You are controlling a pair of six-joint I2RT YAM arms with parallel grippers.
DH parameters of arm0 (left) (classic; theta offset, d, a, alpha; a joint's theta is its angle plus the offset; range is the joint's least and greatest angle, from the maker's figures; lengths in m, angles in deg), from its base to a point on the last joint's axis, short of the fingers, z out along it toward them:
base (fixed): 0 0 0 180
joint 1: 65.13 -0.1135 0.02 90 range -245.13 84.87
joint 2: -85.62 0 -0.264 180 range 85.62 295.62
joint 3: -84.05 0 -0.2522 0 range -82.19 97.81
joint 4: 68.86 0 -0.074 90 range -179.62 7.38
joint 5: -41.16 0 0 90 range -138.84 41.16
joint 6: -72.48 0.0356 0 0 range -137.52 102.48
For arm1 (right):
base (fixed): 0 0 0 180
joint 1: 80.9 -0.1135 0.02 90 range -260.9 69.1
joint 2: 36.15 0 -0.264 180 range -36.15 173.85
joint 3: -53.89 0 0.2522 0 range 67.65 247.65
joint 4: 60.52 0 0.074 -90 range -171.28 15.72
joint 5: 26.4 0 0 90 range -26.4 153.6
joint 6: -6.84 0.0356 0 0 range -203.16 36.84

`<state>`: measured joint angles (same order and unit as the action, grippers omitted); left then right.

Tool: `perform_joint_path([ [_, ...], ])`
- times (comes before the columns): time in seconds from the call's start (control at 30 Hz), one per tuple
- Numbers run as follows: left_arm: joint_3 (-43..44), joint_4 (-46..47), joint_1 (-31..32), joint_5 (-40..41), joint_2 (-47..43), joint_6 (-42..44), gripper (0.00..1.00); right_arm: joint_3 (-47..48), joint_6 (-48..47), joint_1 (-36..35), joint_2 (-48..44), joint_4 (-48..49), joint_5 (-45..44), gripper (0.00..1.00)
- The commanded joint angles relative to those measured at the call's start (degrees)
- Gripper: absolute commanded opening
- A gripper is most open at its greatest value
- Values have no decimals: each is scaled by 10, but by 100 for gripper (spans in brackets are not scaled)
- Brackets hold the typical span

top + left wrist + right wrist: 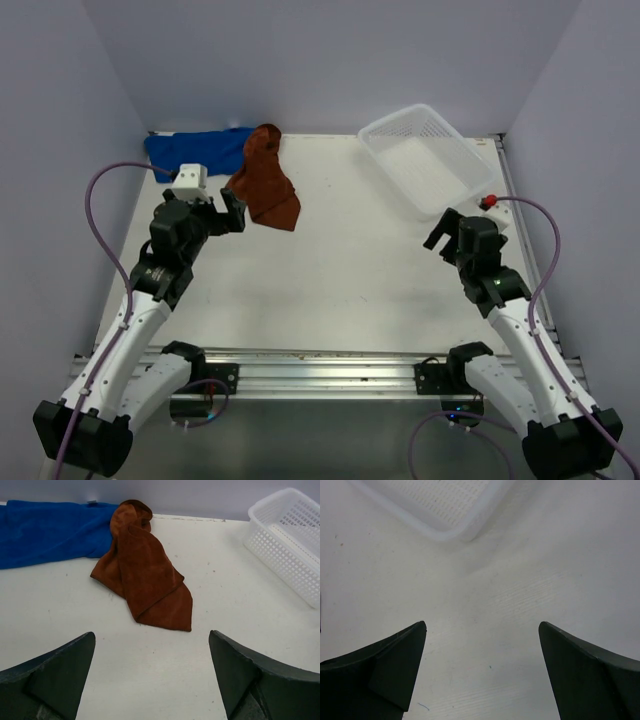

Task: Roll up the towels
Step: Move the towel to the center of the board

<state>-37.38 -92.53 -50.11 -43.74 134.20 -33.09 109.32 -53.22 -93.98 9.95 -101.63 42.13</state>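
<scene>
Left wrist view: my left gripper [151, 636] hangs spread wide, aimed at the crumpled rust-brown towel [150, 580] just ahead, I guess to grab it first; blue towel [45, 530] bunched behind it. Right gripper [482, 625] spread too, empty, near the basket [445, 532]

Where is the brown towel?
In the top view, the brown towel lies crumpled at the far left of the table, touching the blue towel, just beyond the left gripper.
</scene>
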Motion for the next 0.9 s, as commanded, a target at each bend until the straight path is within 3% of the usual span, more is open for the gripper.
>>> perform_joint_path([
  [0.0, 28, 6, 1, 4, -1, 12, 100, -17, 113, 1, 14, 38, 12, 99],
  [0.17, 29, 3, 1, 4, 5, 7, 100, -3, 22, 2, 30, 3, -49, 99],
  [0.47, 56, 7, 1, 5, 60, -22, 100, -43, -26, 1, -12, 71, 51, 99],
  [0.53, 72, 15, 1, -11, 98, -37, 100, -46, -31, 1, -18, 77, 78, 99],
  [0.67, 161, -3, 1, -30, 217, -46, 98, -88, -35, 2, -44, 199, 285, 99],
  [0.77, 218, -17, 1, -12, 333, -46, 97, -94, -36, 1, -37, 199, 311, 99],
  [0.87, 251, -14, 1, 21, 389, -41, 97, -82, -39, 1, -28, 171, 298, 99],
])
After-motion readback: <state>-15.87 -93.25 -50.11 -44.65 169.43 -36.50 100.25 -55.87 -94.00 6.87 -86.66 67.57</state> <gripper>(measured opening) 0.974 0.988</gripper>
